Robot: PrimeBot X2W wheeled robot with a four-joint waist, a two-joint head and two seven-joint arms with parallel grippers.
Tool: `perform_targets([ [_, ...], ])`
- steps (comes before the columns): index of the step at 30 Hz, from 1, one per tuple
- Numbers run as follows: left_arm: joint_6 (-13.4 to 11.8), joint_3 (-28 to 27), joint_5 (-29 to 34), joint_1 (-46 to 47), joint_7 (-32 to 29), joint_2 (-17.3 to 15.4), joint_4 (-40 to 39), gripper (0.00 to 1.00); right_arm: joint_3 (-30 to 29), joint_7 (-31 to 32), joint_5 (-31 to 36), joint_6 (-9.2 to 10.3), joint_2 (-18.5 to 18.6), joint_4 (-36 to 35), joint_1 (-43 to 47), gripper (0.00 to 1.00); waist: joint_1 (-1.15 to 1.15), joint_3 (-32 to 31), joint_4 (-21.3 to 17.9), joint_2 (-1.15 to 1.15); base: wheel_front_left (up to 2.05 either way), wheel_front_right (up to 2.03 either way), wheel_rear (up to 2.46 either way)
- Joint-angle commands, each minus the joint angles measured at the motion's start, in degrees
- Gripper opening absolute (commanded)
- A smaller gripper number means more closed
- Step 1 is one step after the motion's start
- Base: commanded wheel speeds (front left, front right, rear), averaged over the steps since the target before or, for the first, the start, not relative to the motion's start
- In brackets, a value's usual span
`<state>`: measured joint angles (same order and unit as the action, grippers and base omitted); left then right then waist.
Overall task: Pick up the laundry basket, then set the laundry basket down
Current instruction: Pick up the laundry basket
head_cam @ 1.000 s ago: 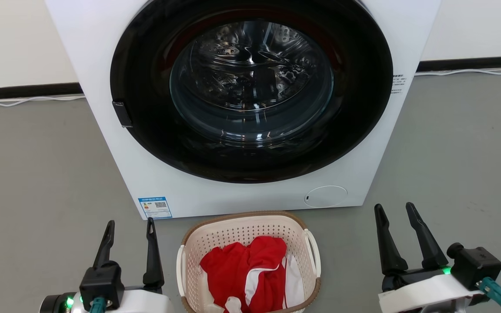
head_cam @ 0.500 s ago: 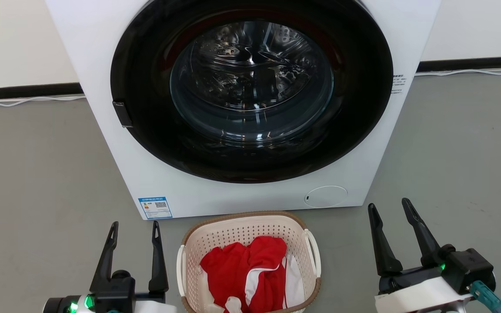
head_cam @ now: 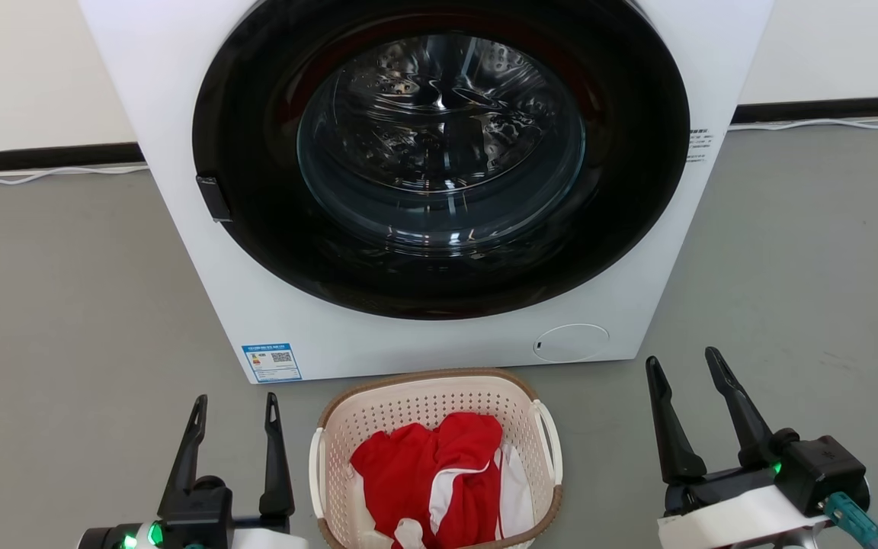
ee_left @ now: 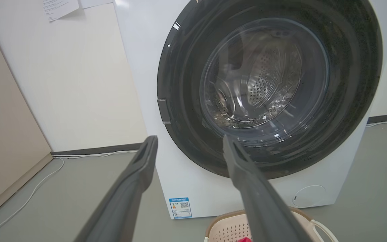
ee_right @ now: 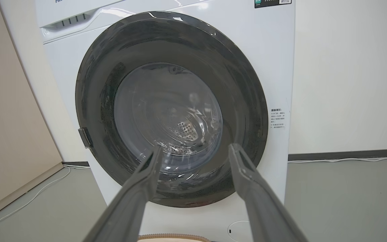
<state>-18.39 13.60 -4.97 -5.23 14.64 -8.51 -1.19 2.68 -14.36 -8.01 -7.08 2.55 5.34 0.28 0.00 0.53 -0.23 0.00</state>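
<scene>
– Two grippers, and neither has hold of anything. Why?
– My guess is that they are lined up for the pickup. The left gripper (head_cam: 235, 402) hangs just beside the laundry basket (head_cam: 408, 412) on its left. The right gripper (head_cam: 681, 358) is further off on its right. Both have their fingers spread wide and point toward the washing machine (head_cam: 424, 351). The basket has a white handle (head_cam: 549, 435) on each side, so one gripper per handle looks like the plan.
– Where is the basket exactly?
– On the floor (head_cam: 65, 305), just in front of the machine's foot and below its round door (head_cam: 439, 145), which is shut. Whether basket and machine touch, I cannot tell. Red and white clothes (head_cam: 424, 473) lie heaped inside, below the brown rim.
– Is the ground any trouble?
– It looks smooth, grey and flat. A pale wall (head_cam: 20, 69) runs behind, with a dark skirting strip (head_cam: 27, 160) and a thin white cable (head_cam: 43, 175) along it, well apart from the basket. The lift is not yet begun.
</scene>
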Motion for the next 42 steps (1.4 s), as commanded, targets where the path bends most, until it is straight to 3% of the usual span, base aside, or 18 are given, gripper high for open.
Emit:
perform_targets([
  [1, 0.5, -2.2, 0.7, 1.6, 0.4, 0.3, -1.3, 1.00, 1.4, -0.6, 0.3, -0.41, 0.3, -1.9, -0.7, 1.00, 0.00, 0.1, 0.0, 0.00, 0.00, 0.00, 0.00],
  [14, 1.7, -3.3, 1.5, 2.5, 0.4, 1.4, -1.2, 1.00, 1.6, -0.6, -0.1, -0.41, 0.3, -1.2, -1.9, 1.00, 0.00, 2.4, 0.2, 0.00, 0.00, 0.00, 0.00],
  [18, 3.6, -4.0, 0.2, 4.1, 0.4, 2.1, 0.2, 1.00, 2.2, -0.6, 0.0, -0.41, 0.3, 0.2, -4.0, 1.00, 0.00, 5.3, 0.5, 0.00, 0.00, 0.00, 0.00],
  [42, 13.5, -8.9, -2.3, 26.2, 0.4, 5.2, 18.7, 1.00, 0.6, -0.6, 1.9, -0.41, 0.3, 14.3, -24.1, 1.00, 0.00, 29.8, 2.4, 0.00, 0.00, 0.00, 0.00],
])
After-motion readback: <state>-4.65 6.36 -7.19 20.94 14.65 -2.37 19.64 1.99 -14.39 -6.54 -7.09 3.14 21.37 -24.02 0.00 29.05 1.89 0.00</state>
